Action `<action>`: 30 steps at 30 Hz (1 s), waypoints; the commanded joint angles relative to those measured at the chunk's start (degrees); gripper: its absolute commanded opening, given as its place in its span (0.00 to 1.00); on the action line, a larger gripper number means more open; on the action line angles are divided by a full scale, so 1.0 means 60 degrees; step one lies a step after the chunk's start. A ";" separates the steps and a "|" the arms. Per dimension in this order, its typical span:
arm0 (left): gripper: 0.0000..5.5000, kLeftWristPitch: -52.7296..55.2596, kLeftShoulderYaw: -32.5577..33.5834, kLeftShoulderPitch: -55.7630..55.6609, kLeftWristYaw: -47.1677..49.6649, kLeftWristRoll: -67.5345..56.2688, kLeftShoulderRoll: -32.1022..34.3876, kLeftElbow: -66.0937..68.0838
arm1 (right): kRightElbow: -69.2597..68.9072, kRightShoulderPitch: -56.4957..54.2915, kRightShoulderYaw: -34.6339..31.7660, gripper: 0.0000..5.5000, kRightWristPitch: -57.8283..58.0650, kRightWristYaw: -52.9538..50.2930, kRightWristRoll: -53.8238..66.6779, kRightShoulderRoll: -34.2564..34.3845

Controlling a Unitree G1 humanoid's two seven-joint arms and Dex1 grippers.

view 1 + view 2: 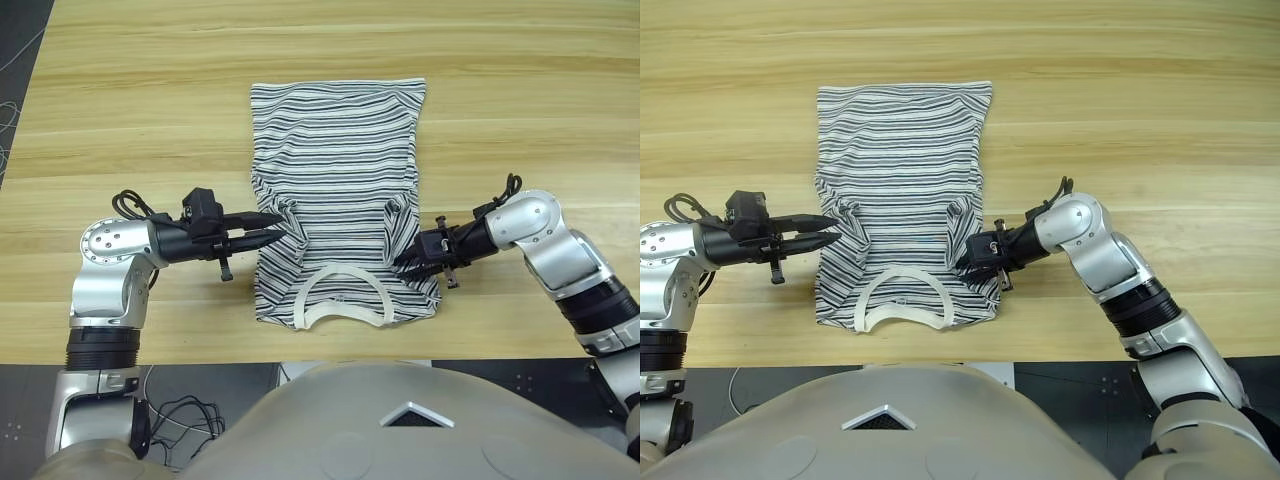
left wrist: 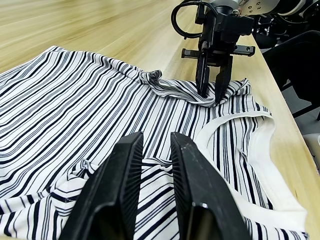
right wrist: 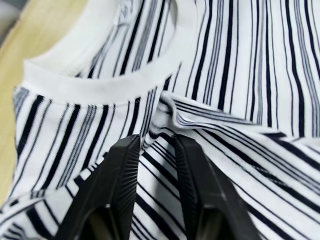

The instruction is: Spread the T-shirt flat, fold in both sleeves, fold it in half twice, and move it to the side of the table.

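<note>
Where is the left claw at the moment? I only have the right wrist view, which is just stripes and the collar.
Observer: The left claw sits at the T-shirt's left edge, its tips at the folded-in left sleeve.
Operator: Is the sleeve on my side folded in too?
Observer: Yes, the right sleeve lies bunched over the shirt's body, with the right claw at it.
Operator: How does the far end look?
Observer: The hem lies flat and straight on the table, at the end farthest from the robot.
</note>
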 commanded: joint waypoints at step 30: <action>0.52 -0.9581 0.2313 0.4769 0.4002 0.7731 0.2600 -0.1599 | 0.3017 0.1708 -0.1764 0.57 -1.1207 -0.0395 0.0054 -0.2382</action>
